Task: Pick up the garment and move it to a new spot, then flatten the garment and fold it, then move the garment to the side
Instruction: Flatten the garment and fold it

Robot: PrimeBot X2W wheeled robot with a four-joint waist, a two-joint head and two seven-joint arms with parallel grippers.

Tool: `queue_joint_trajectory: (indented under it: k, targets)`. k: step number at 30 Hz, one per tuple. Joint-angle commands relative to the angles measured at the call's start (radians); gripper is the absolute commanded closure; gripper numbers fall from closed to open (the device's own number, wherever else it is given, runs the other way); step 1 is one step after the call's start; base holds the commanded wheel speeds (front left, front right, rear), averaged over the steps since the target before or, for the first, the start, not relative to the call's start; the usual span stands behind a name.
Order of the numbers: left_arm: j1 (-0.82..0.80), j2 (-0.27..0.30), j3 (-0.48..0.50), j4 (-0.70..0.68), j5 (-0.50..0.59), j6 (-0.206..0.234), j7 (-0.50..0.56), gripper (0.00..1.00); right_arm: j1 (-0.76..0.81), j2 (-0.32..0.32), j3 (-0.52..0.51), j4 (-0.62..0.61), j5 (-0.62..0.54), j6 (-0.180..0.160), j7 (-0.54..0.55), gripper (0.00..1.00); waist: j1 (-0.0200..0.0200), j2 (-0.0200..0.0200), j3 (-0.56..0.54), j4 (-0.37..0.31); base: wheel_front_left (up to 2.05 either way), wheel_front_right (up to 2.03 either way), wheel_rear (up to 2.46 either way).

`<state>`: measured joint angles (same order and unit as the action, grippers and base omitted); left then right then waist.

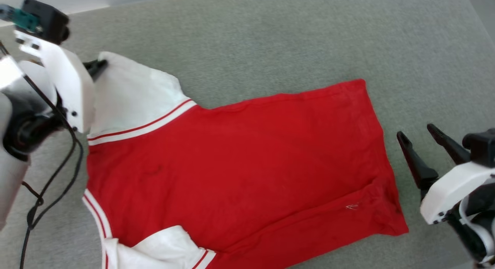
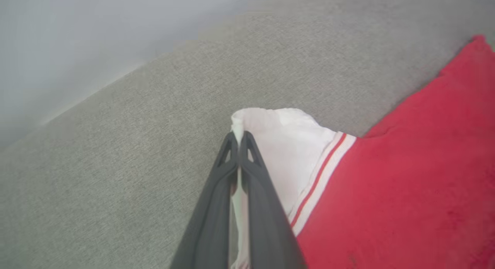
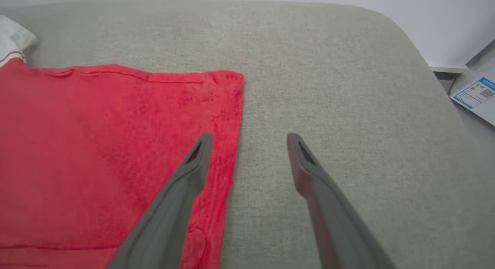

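The garment (image 1: 239, 156) lies spread on the grey cushion, red body across the middle, white sleeves at the left. My left gripper (image 1: 99, 65) is at the far white sleeve's outer edge, shut on that edge. In the left wrist view the two fingers (image 2: 218, 199) press together with white cloth pinched between them at the gripper (image 2: 239, 136) tips, and the sleeve (image 2: 286, 145) puckers up there. My right gripper (image 1: 419, 131) hovers open just right of the garment's hem. In the right wrist view the right gripper (image 3: 249, 139) straddles the hem edge of the garment (image 3: 96, 145), one finger over red cloth.
The grey fabric cushion (image 1: 270, 36) stretches beyond the garment on all sides, with its rounded far corner (image 3: 390, 25) at the right. A paper with a blue label (image 3: 473, 95) lies on the floor past that corner. A black cable (image 1: 58, 176) hangs from the left arm.
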<state>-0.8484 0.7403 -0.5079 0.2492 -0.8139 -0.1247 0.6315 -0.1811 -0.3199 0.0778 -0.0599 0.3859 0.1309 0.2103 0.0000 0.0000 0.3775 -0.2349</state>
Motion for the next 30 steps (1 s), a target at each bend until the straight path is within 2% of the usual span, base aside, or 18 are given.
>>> queue_joint_trajectory:
  k: [1,7,8,12,18,30]
  targets:
    - [0.03,0.007,-0.021,-0.067,0.008,-0.004,-0.032,1.0,-0.033,-0.04,-0.005,-0.008,-0.006,0.0,0.109,0.0,0.0,0.0,-0.032,0.047,0.0,0.0,0.0]
    - [0.077,0.03,-0.049,-0.225,0.018,-0.005,-0.085,1.0,-0.137,-0.127,0.009,-0.005,0.047,0.0,0.416,0.0,0.0,0.0,-0.025,0.104,0.0,0.0,0.0]
    - [0.103,0.037,-0.051,-0.296,0.022,0.003,-0.101,1.0,-0.209,-0.197,0.047,0.007,0.058,-0.001,0.551,0.0,0.0,0.0,-0.008,0.132,0.0,0.0,0.0]
    - [0.132,0.037,-0.05,-0.381,0.036,0.024,-0.124,1.0,-0.302,-0.229,0.053,0.045,0.11,-0.001,0.684,0.0,0.0,0.0,0.025,0.175,0.0,0.0,0.0]
    - [0.163,0.03,-0.058,-0.489,0.065,0.051,-0.152,1.0,-0.412,-0.269,0.083,0.117,0.11,0.0,0.791,0.0,0.0,0.0,0.076,0.236,0.0,0.0,0.0]
    - [0.167,-0.003,-0.083,-0.552,0.101,0.055,-0.202,1.0,-0.449,-0.29,0.159,0.281,0.093,0.0,0.851,0.0,0.0,0.0,0.134,0.334,0.0,0.0,0.0]
